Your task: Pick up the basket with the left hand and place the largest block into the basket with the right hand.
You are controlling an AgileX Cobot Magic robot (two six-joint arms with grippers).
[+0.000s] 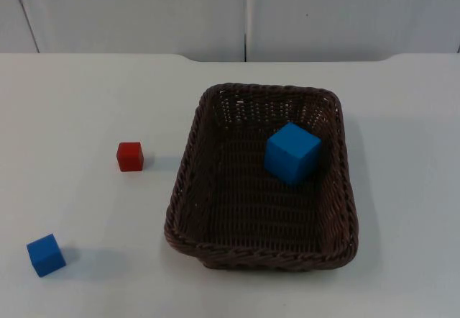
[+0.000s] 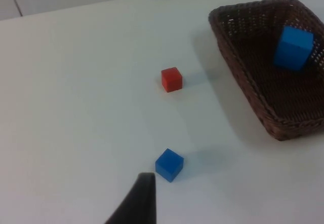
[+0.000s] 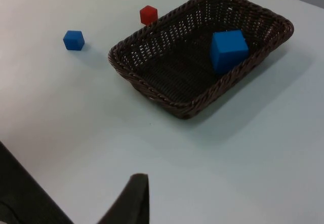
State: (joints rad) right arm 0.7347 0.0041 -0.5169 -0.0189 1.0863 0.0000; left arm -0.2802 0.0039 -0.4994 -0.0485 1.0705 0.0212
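Note:
A dark brown wicker basket (image 1: pixel 259 257) (image 2: pixel 243 77) (image 3: pixel 152 89) stands on the white table, right of centre, with nothing holding it. The largest block, a blue cube (image 1: pixel 292 152) (image 2: pixel 292 47) (image 3: pixel 229 50), lies inside it towards the far right wall. My left gripper (image 2: pixel 144 183) hovers over bare table close to a small blue cube, well apart from the basket. My right gripper (image 3: pixel 136 183) hangs above bare table, a good way back from the basket's rim. Both arms are drawn back from the basket.
A small red cube (image 1: pixel 130 156) (image 2: pixel 171 79) (image 3: pixel 148 14) sits on the table left of the basket. A small blue cube (image 1: pixel 46 254) (image 2: pixel 169 164) (image 3: pixel 74 39) lies near the front left. The grey partition wall (image 1: pixel 144 8) closes the far edge.

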